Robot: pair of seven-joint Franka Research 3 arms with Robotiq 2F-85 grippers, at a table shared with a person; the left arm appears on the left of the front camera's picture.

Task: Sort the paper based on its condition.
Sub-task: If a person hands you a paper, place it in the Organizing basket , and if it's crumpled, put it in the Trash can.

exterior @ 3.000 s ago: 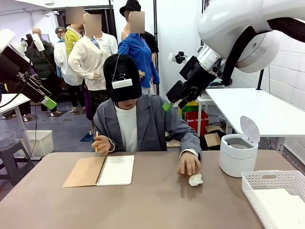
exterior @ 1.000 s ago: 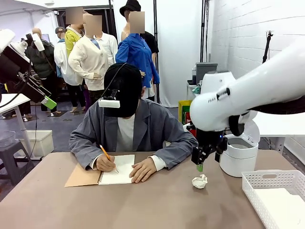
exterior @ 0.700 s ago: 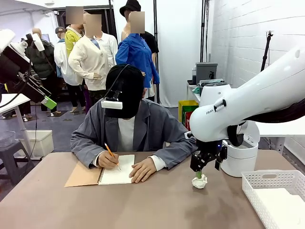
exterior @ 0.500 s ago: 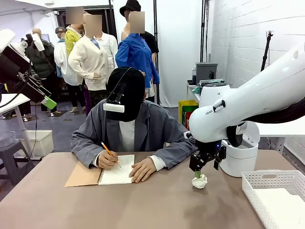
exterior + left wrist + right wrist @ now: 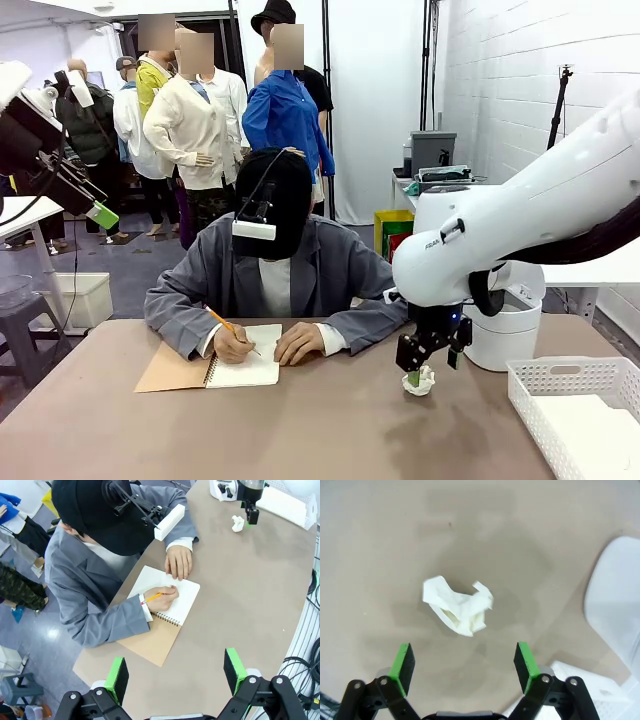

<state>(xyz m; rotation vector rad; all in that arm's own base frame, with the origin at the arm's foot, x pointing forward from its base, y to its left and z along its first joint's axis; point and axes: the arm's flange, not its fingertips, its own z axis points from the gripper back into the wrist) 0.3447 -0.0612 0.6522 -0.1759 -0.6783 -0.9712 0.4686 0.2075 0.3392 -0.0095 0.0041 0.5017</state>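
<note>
We see our right arm [image 5: 500, 235] bent down over the desk [image 5: 300, 430], its right gripper [image 5: 465, 664] pointing straight down with jaws spread wide, holding nothing, poised just above the crumpled paper wad [image 5: 458, 605] lying near the white bin [image 5: 505, 325]. Our left gripper [image 5: 175, 672] hangs high above the desk, jaws wide apart and empty, tilted toward the notebook [image 5: 162, 615] where the person [image 5: 270, 270] writes.

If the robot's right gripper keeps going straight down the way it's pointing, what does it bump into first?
Most likely the crumpled paper wad. The right gripper points down at the table with its jaws open, the wad lying between and just ahead of them. How close it is remains hard to judge.
</note>
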